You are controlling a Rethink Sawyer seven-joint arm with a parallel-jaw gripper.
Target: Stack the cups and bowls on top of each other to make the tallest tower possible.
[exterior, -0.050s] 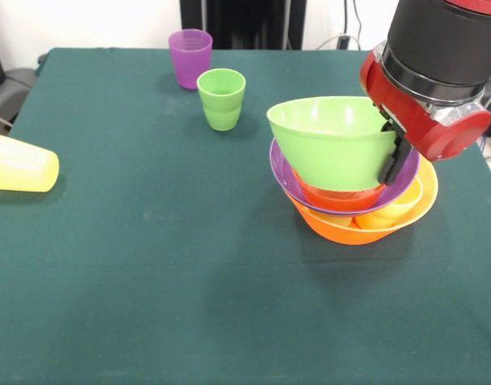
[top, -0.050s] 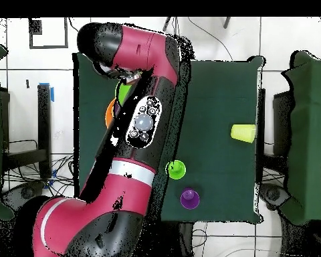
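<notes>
The tower stands at the right of the front view. Its base is the large yellow-orange bowl (exterior, -0.050s: 354, 231), then the wide purple bowl (exterior, -0.050s: 409, 186), then an orange piece (exterior, -0.050s: 339, 196). The deep lime green bowl (exterior, -0.050s: 334, 143) sits tilted on top. My gripper (exterior, -0.050s: 392, 163) is at that bowl's right rim, one black finger (exterior, -0.050s: 396, 159) down its outer wall and the other hidden; it looks shut on the rim. A purple cup (exterior, -0.050s: 190, 56) and a lime green cup (exterior, -0.050s: 221, 98) stand upright at the back. A pale yellow cup (exterior, -0.050s: 21, 164) lies on its side at the left edge.
In the overhead view the arm (top, -0.050s: 140, 127) covers the tower, leaving only slivers of green (top, -0.050s: 125, 90) and orange (top, -0.050s: 110, 114). The lime green cup (top, -0.050s: 175, 169), purple cup (top, -0.050s: 189, 198) and pale yellow cup (top, -0.050s: 243, 132) show on the green cloth (top, -0.050s: 217, 100).
</notes>
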